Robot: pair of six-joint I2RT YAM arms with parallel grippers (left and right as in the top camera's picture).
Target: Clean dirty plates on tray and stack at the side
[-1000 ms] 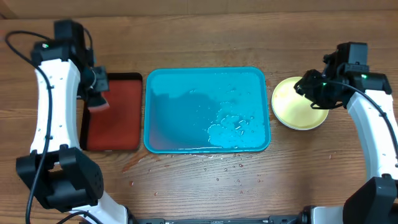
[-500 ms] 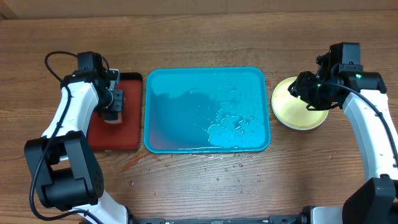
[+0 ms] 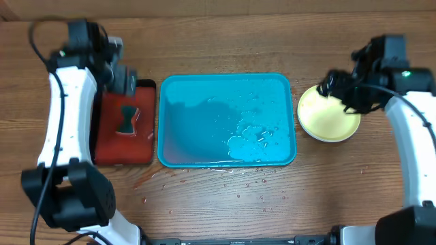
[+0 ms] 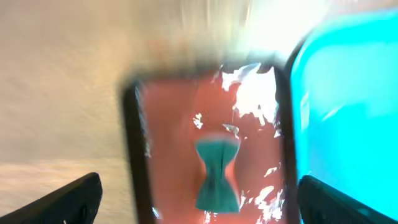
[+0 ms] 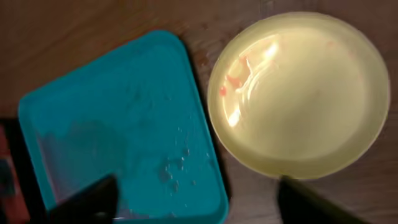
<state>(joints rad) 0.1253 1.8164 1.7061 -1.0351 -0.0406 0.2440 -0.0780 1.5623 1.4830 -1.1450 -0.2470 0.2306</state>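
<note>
The left gripper (image 3: 123,80) has lifted off the red tray (image 3: 109,146). Its jaws are now spread wide, and the teal sponge (image 3: 127,120) lies released below between them. The right gripper (image 3: 337,92), also spread and empty, hangs over the lime plate (image 3: 327,121), which sits right of the wet turquoise tray (image 3: 191,136). Droplets fleck the wooden table (image 3: 225,41).

Overhead: looks straight down, far off, taking in the whole table (image 3: 218,41). Left wrist: hangs near above the red tray (image 4: 174,137), blurred, probably facing downward. Right wrist: looks down on plate (image 5: 298,93); shares the turquoise tray (image 5: 118,124) with both others.
</note>
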